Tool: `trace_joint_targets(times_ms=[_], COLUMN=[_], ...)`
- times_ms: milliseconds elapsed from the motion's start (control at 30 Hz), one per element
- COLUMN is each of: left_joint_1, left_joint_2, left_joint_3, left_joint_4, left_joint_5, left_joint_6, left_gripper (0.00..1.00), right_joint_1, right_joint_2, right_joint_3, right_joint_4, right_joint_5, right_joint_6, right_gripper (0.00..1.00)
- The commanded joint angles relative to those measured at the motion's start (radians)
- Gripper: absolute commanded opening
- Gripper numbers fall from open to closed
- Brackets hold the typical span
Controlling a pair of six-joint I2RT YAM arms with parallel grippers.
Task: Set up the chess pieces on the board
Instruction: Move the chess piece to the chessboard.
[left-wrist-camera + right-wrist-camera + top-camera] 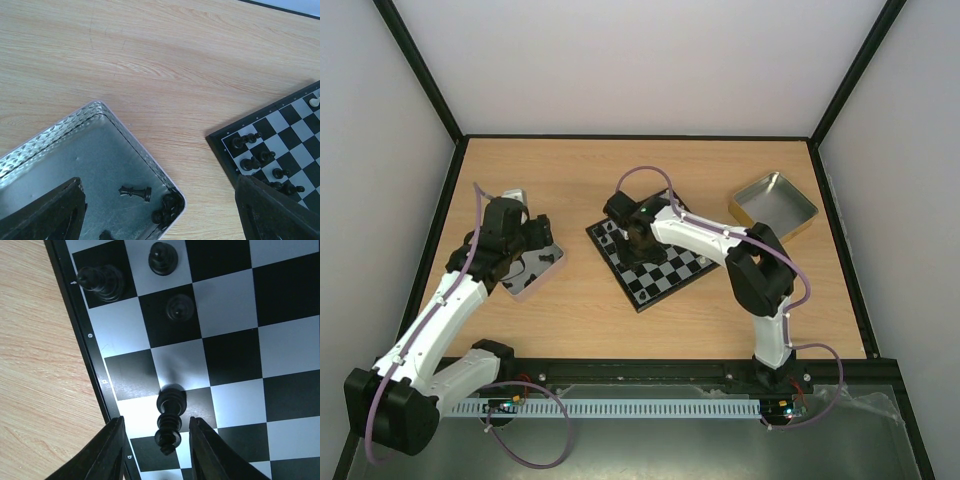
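The right gripper (156, 440) hangs low over the left edge of the board (665, 275), mid-frame in the top view. Its jaws are released, parted to either side of a standing black piece (170, 415), neither finger touching it. Other black pieces (102, 282) stand along that edge. The left gripper (532, 243), jaws spread wide and grasping nothing, hovers over the tin (75, 150) at left on the bench (570, 170), where a toppled piece (135, 191) lies near a corner cluster (167, 207)
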Motion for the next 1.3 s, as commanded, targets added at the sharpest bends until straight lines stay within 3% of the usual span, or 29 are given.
trace_joint_targets(times_ms=[0, 200, 433, 1267], left_joint_1=[-0.004, -0.005, -0.004, -0.005], left_joint_2=[0.003, 0.003, 0.003, 0.004], left_joint_3=[-0.012, -0.013, -0.012, -0.014], left_joint_4=[0.01, 0.01, 0.009, 0.011], left_joint_5=[-0.008, -0.005, -0.005, -0.007], left_joint_6=[0.013, 0.013, 0.013, 0.011], left_gripper=[0.83, 0.83, 0.83, 0.83], right_joint_1=[0.02, 0.032, 0.034, 0.041], right_joint_2=[-0.007, 0.001, -0.004, 0.005], right_joint_3=[-0.013, -0.019, -0.02, -0.013], right_joint_4=[0.02, 0.028, 0.038, 0.126], right_joint_5=[0.06, 0.101, 0.115, 0.026], right_joint_6=[0.007, 0.015, 0.023, 0.042], right_gripper=[0.33, 0.2, 0.11, 0.11])
